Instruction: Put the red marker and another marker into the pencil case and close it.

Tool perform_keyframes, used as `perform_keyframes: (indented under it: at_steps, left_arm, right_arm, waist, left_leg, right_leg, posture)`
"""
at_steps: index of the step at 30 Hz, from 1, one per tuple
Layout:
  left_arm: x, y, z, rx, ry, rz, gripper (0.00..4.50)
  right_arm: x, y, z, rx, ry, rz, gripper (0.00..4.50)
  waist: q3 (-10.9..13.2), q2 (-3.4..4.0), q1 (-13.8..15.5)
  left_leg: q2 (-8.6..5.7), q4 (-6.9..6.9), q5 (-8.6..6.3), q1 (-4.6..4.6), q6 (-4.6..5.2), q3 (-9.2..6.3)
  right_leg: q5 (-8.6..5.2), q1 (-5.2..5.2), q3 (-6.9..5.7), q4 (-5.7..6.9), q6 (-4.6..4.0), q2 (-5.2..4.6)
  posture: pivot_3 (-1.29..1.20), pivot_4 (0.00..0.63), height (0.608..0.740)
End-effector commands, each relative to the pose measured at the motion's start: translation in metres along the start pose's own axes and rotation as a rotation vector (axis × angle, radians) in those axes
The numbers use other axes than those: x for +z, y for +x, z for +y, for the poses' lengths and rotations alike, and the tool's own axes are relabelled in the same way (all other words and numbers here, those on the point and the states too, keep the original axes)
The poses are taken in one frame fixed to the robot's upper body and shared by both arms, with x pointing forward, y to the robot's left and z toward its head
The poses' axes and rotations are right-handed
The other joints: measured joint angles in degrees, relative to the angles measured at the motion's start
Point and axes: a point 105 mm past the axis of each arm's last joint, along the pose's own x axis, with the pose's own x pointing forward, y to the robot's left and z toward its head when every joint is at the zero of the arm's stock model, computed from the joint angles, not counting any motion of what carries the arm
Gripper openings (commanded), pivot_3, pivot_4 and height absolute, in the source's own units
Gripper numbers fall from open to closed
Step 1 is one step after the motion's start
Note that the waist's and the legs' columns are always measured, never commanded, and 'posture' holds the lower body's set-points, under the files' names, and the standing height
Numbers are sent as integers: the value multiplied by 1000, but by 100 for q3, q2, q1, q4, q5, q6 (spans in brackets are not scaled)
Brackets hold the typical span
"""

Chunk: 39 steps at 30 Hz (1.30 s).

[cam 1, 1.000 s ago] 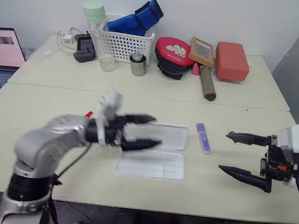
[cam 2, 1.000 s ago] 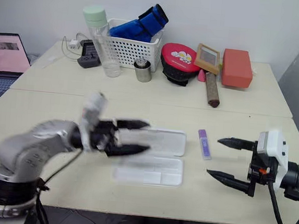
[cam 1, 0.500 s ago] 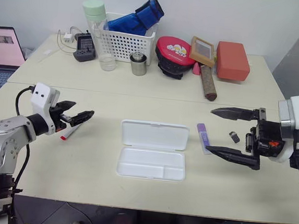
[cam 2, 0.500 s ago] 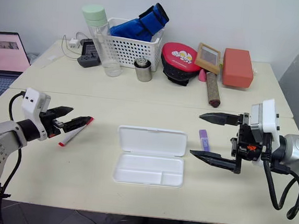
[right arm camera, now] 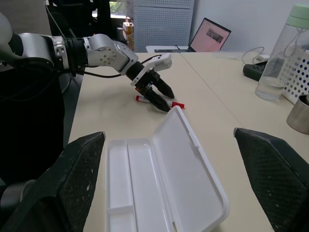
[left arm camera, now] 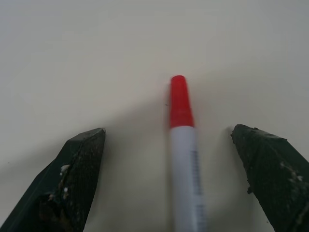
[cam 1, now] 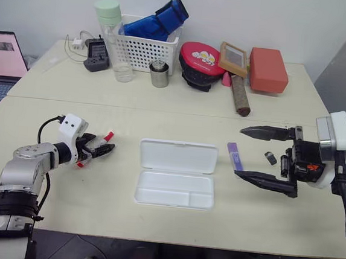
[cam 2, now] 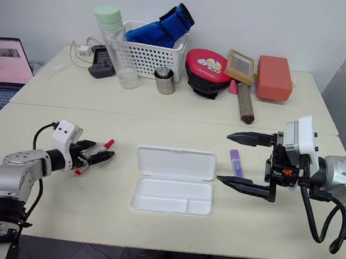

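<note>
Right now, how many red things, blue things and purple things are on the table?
Red: 3 (red marker, round red case, red box)
Blue: 1 (blue bundle in the basket)
Purple: 1 (purple marker)
Total: 5

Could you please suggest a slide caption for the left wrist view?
Open left gripper straddles the red marker lying flat on the table, not yet gripped.

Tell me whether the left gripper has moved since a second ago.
Yes. The left gripper has swung from over the pencil case out to the left, and now straddles the red marker with open fingers.
</note>
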Motion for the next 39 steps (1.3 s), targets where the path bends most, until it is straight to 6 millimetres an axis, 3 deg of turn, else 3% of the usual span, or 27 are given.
perform_keyframes:
  at_steps: [1, 10, 21, 32, 35, 38, 39]
  left_arm:
    - [-7, -2, 1, -1, -6, 33, 4428]
    - [-27, -15, -8, -54, -1, 138, 2676]
    - [-31, -17, -12, -50, -13, 152, 514]
    - [-26, -17, -8, -29, 9, 134, 419]
    - [42, -31, -28, -158, -13, -115, 419]
    - [124, -71, -73, -396, 123, -416, 418]
    - [140, -83, -85, -455, 145, -477, 418]
  right_arm:
    - [11, -2, 4, -6, -50, -14, 4500]
    - [12, -2, 2, -10, -50, -17, 4500]
    - [12, -3, 1, -8, -49, -15, 4500]
    - [11, -4, 0, -8, -45, -13, 4500]
    - [12, -6, -1, -15, -49, -8, 4500]
    - [16, -9, -2, -18, -51, -13, 4500]
    - [16, -10, -2, -18, -51, -14, 4500]
  waist:
    - [0, 0, -2]
    - [-4, 1, -44]
    - [-6, 5, -48]
    - [-6, 5, -48]
    - [-3, 0, -48]
    - [6, -24, -39]
    - [8, -30, -19]
  left_leg:
    - [0, 0, 0, 2, 0, 1]
    - [0, -1, -2, 15, 4, 32]
    - [2, -3, -3, 20, 5, 46]
    - [2, -3, -3, 20, 5, 46]
    - [3, -3, -3, 19, 5, 46]
    - [7, 2, -2, -17, 4, 41]
    - [7, 6, -1, -31, 2, 34]
  right_leg:
    - [0, 0, 2, 1, 0, 0]
    - [4, 1, 31, 0, 6, 0]
    - [6, 1, 40, 0, 10, -1]
    - [6, 0, 40, 0, 11, -1]
    - [7, 0, 40, -1, 11, -2]
    - [12, -31, 36, -1, 11, -1]
    - [16, -39, 29, -2, 10, 0]
  posture:
    - [0, 150, 740]
    - [0, 150, 740]
    - [0, 150, 740]
    - [0, 150, 740]
    - [0, 150, 740]
    - [0, 150, 740]
    - [0, 150, 740]
